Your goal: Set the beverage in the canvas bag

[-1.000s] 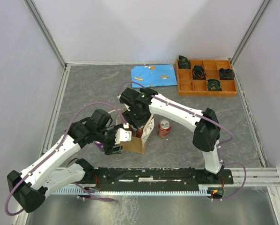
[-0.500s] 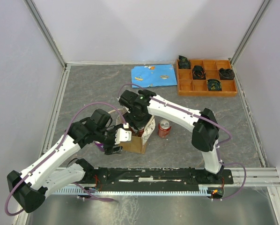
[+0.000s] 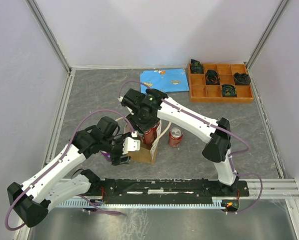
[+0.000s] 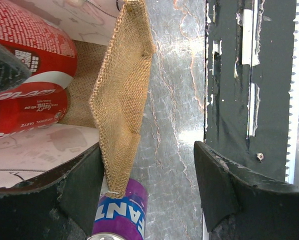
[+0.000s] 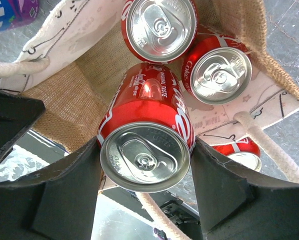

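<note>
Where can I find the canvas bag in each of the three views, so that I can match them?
Top external: canvas bag near the centre of the picture.
Left wrist: its tan side panel in the upper middle, cream faces to the left.
Right wrist: it fills the upper part, seen from above into its opening.
Shared landmark: red can at the bag's opening, seen in every view.
</note>
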Controlling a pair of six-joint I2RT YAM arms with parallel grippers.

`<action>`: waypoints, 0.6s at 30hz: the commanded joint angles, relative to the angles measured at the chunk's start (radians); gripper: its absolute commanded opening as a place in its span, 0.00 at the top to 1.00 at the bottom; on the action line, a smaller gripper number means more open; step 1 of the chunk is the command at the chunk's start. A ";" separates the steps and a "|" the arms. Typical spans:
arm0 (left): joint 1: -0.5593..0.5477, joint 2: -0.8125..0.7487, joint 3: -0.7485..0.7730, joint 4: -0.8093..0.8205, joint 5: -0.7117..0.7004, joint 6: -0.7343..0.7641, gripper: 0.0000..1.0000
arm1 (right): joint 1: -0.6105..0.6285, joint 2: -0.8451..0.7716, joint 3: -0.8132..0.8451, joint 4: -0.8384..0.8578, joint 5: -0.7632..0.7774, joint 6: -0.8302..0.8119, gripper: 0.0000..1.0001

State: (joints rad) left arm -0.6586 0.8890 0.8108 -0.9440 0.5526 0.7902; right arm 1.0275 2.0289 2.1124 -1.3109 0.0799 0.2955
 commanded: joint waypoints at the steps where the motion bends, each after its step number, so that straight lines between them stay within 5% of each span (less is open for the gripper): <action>1: -0.004 -0.008 -0.014 -0.011 0.026 -0.002 0.24 | 0.011 0.001 -0.002 0.035 -0.013 -0.023 1.00; 18: -0.003 -0.002 -0.016 -0.011 0.026 -0.011 0.24 | 0.012 -0.021 -0.265 0.262 0.077 -0.035 1.00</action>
State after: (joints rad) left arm -0.6586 0.8864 0.8028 -0.9398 0.5526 0.7902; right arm 1.0344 2.0510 1.8717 -1.1522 0.0864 0.2714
